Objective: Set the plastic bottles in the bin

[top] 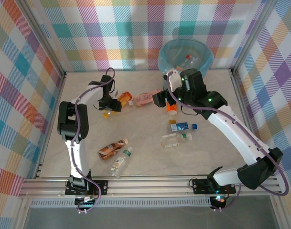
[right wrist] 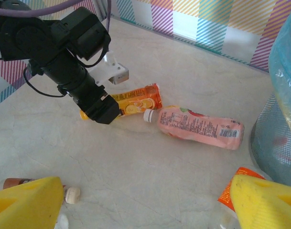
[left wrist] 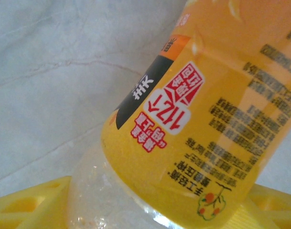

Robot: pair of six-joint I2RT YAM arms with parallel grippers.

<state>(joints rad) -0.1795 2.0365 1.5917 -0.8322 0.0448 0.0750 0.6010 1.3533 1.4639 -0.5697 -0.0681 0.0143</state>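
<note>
The left gripper (top: 114, 106) hangs low over the table (top: 150, 164), a pale, marble-veined, matte slab. Its ridged yellow plastic fingers (left wrist: 30, 200) stand on either side of an orange-labelled bottle (left wrist: 207, 119) that lies on its side. I can't tell whether they are pressing it or only flanking it. The bottle is a clear, rounded cylinder with a glossy printed sleeve, and its bare end looks frosted with droplets.

Just to the right of that gripper a pink bottle (right wrist: 198, 126) lies flat. It is soft-cornered with a white cap, and the cap nearly touches the orange label.

Further right, the right gripper (right wrist: 145, 191) has its chunky yellow fingers (right wrist: 26, 200) spread wide, high above the table. A clear bottle with an orange wrap (right wrist: 227, 193) sits on the table below.

Beyond this gripper and slightly to its right stands the bin (top: 164, 55), a round tub with a fine mesh wall (right wrist: 274, 143). It is lined with a crinkly, translucent blue bag, and a red-capped bottle (top: 190, 58) lies inside.

On the arm-base side of the right gripper lie a blue-labelled bottle (top: 181, 127) and a clear one (top: 174, 140). On the base side of the left gripper lie a brown bottle (top: 112, 149) and a green-capped one (top: 120, 161). The pink bottle lies between the right gripper and the orange-labelled bottle.
</note>
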